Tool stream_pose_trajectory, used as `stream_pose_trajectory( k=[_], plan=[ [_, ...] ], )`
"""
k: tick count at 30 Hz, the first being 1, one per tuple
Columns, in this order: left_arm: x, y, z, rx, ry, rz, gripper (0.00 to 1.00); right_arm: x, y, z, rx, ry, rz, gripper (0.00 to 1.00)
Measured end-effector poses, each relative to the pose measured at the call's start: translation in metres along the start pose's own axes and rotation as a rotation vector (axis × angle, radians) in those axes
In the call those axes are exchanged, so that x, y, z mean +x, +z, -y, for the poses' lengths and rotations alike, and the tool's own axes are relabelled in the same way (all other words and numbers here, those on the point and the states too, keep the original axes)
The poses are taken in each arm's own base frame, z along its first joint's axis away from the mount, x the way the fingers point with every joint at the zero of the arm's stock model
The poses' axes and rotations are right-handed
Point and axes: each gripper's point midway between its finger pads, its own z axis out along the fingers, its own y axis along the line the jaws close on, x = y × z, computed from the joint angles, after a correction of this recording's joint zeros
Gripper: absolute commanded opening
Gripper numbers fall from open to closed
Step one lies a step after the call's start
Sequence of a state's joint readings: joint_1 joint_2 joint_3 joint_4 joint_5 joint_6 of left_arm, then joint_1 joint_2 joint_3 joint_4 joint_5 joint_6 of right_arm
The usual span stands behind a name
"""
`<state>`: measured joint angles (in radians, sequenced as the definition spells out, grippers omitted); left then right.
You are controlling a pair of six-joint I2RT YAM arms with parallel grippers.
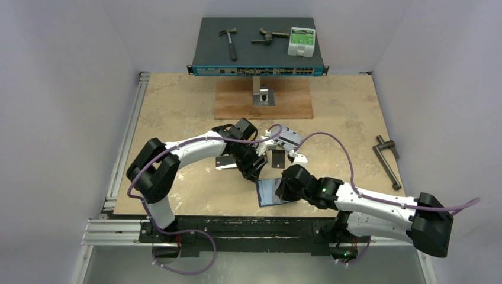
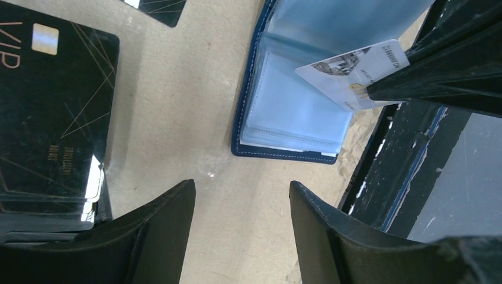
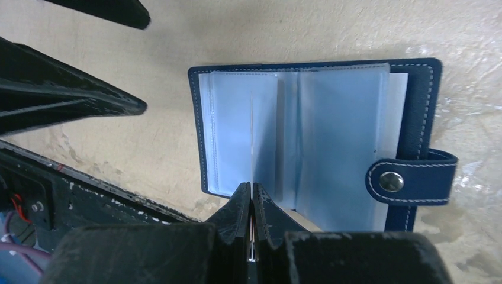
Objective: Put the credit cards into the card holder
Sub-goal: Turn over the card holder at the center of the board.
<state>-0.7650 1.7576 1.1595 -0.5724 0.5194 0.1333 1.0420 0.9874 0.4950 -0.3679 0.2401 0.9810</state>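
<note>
- card holder (image 3: 417,89): navy blue, white stitching; sleeves (image 3: 331,130) pale translucent blue.
- black card (image 2: 53,118): thin gold line pattern, gold lettering.
- pale card (image 2: 349,71): whitish, grey print.
- table (image 2: 177,118): mottled beige.

The top view looks steeply down over the whole table (image 1: 177,106); both wrist views sit close, sharing the open card holder (image 2: 296,112).

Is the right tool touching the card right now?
Touching. The right wrist view shows the right tool shut on the card, which is seen edge-on, clamped from both sides.
</note>
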Motion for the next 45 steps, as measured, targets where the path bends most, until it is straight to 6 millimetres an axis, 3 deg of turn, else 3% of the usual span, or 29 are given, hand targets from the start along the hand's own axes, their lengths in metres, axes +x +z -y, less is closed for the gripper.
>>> stream_pose_trajectory(
  k=[5,13,18,26,35,40,45],
  plan=[
    [0.0,-0.009,0.0,0.01,0.08,0.013,0.6,0.007,0.01,-0.004,-0.014,-0.003,-0.024,0.0],
    [0.004,-0.042,0.013,-0.043,0.467,0.029,0.56,0.0,0.0,-0.014,-0.071,0.017,0.0,0.0],
    [0.029,-0.047,0.016,-0.061,0.719,-0.001,0.56,-0.009,-0.006,-0.011,-0.077,0.068,0.05,0.0],
    [0.032,-0.016,0.035,-0.025,1.117,0.003,0.6,-0.001,-0.004,0.028,-0.007,0.173,0.094,0.0],
    [0.008,0.011,0.063,-0.001,1.434,0.065,0.62,-0.008,-0.001,0.041,0.043,0.208,0.123,0.0],
    [0.024,0.027,0.067,0.057,1.556,0.015,0.63,-0.015,0.003,0.044,0.041,0.239,0.145,0.0],
    [0.037,0.038,0.057,0.081,1.603,-0.047,0.62,-0.015,0.003,0.042,0.012,0.243,0.147,0.0]
  ],
)
